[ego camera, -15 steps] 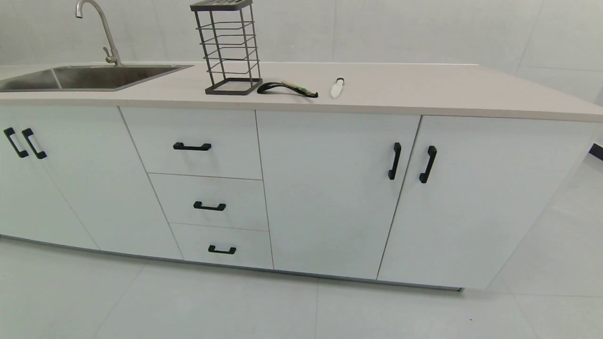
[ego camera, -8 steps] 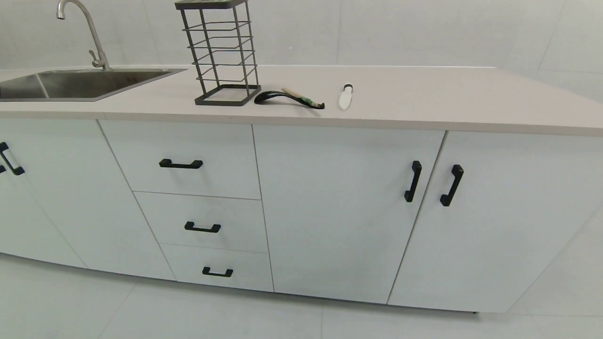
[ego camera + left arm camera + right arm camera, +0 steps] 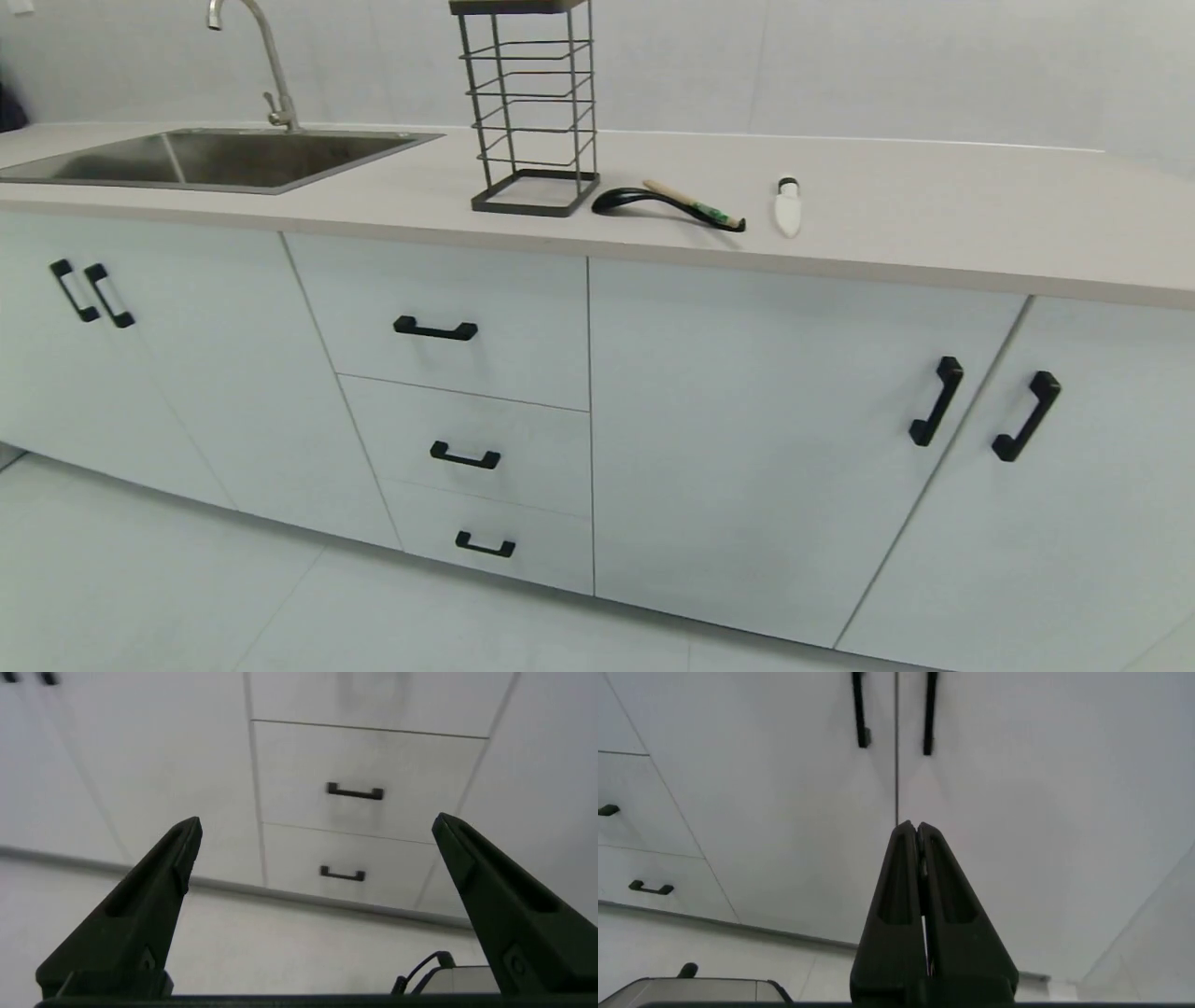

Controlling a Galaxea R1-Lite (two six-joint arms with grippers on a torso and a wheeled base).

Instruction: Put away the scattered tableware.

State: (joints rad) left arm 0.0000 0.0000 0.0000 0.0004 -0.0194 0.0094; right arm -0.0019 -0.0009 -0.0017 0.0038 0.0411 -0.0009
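The black curved spoon [image 3: 653,201] is seen just right of the black wire rack [image 3: 532,112], handle pointing away from it, judged higher than both claws: left gripper [image 3: 318,849] spread, right gripper [image 3: 918,859] closed.

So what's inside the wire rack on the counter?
The wire rack looks empty: through its open sides only wall and countertop show. Its dark top is cut off from view.

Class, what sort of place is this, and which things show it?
Most likely a kitchen: a steel sink with a tap set in a long counter, drawers beneath, and a black ladle lying beside a wire rack.
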